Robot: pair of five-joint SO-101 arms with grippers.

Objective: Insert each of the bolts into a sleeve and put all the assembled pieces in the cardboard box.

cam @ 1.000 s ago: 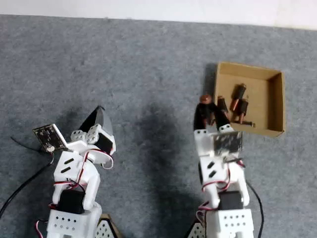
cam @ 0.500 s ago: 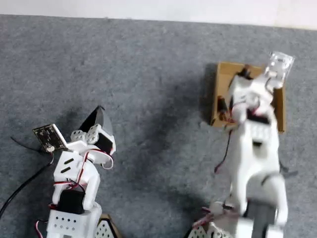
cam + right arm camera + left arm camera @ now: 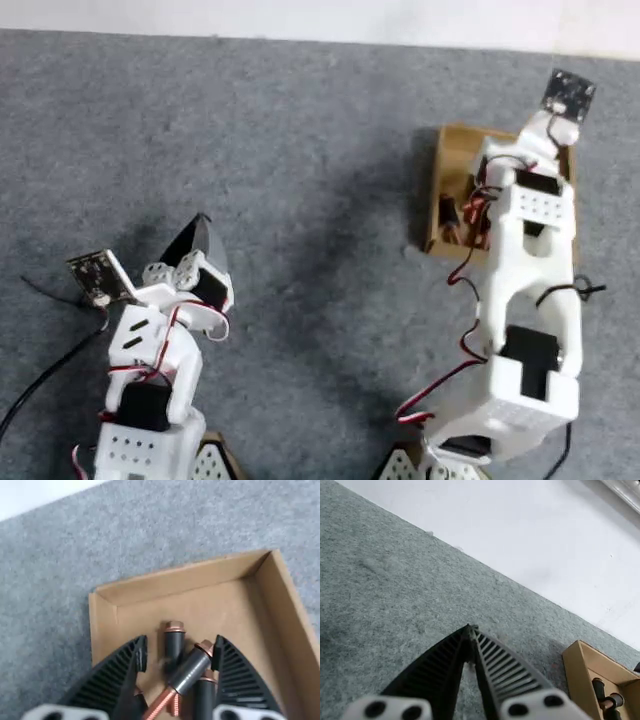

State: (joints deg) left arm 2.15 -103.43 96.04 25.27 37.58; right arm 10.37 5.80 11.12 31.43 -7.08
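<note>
Since a second ago the right arm point(image 3: 528, 260) is stretching out over the cardboard box point(image 3: 176, 582). Its right claw point(image 3: 180, 642) is hanging wide open there, and I am seeing a sleeved bolt point(image 3: 191, 669) lying tilted between its jaws atop other pieces point(image 3: 174, 641). The left claw point(image 3: 470, 628) is sitting closed above the grey bench point(image 3: 380, 580).

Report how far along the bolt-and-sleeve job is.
Done: assembled pieces lie in the cardboard box. In hand: the right gripper hangs open over the box, with one more assembled piece lying between its fingers. The left gripper is shut and holds nothing. Left: probably only withdrawing the right gripper.
</note>
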